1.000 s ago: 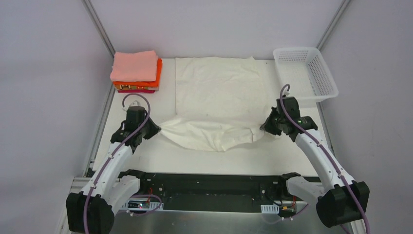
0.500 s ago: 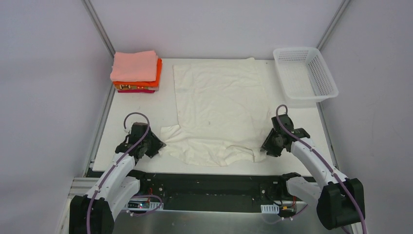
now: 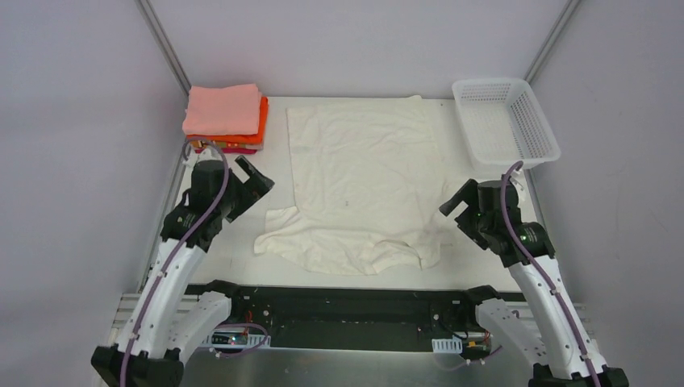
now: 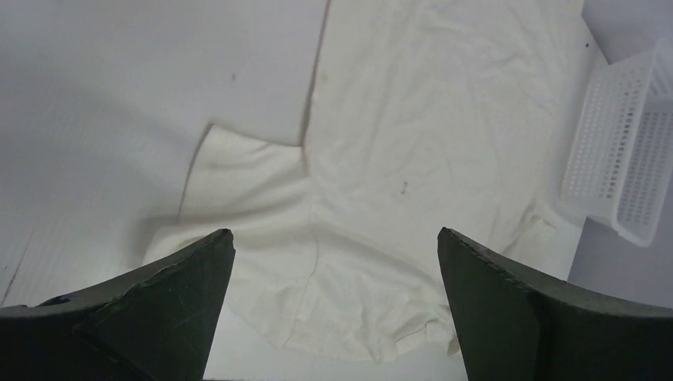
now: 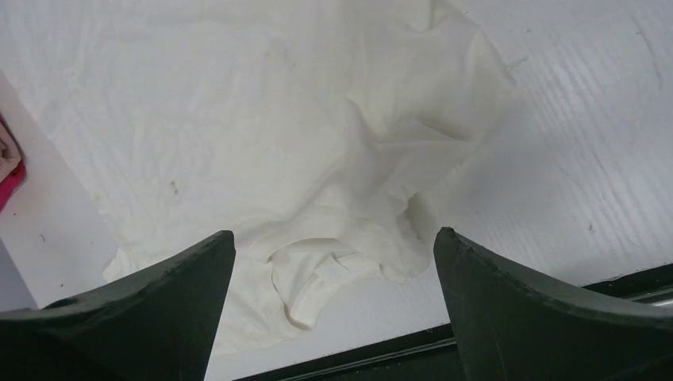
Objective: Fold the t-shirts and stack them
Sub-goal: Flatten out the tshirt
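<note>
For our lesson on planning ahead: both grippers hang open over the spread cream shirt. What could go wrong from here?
1. The cream-white t-shirt lies bunched at its near end, by the table edge; folding it now could lock in creases.
2. The open left gripper hovers close to the folded stack; a wide swing might topple it.

left pincer (image 3: 252, 177): wide open, holding nothing
right pincer (image 3: 456, 205): same deal, wide open, nothing in it
arms: both bent, angled inward
</note>
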Robot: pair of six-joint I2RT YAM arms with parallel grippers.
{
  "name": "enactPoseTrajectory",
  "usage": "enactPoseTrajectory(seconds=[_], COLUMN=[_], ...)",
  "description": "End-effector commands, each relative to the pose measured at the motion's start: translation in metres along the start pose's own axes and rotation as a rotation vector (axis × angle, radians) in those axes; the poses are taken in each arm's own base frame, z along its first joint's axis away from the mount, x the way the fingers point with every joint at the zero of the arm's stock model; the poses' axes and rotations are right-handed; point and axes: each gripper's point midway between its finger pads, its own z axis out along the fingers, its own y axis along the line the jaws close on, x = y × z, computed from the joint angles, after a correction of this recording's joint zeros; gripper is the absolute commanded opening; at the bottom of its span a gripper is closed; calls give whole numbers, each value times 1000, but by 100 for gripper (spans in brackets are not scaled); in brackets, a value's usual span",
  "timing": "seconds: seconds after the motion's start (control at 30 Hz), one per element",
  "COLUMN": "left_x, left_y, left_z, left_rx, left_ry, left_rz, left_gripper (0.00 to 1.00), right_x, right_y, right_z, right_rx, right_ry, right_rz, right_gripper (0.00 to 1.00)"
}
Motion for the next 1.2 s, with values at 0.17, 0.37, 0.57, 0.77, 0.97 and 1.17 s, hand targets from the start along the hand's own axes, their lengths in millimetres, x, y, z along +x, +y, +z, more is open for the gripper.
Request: enactPoseTrajectory(seconds=[0.17, 0.37, 0.57, 0.77, 0.97, 1.17], left_x=[26, 61, 87, 114, 164, 234], left_y=[-140, -146, -121, -83, -54, -67], left_z=[110, 210, 244, 230, 174, 112], left_rx=[218, 156, 87, 14, -5, 89], left_ry=[242, 401, 472, 536, 574, 666], left_rz=[413, 450, 454, 409, 351, 351], left_gripper=[99, 99, 99, 99, 99, 99], right_x=[59, 66, 65, 43, 10, -3], right_y=[27, 27, 7, 7, 48, 117], right_z=[58, 103, 137, 164, 207, 263], right_rx=[-30, 42, 200, 289, 250, 114], right_ry=[231, 238, 224, 217, 229, 312], right_rz=[-5, -31, -76, -81, -156, -221], right_gripper=[100, 100, 100, 99, 89, 81])
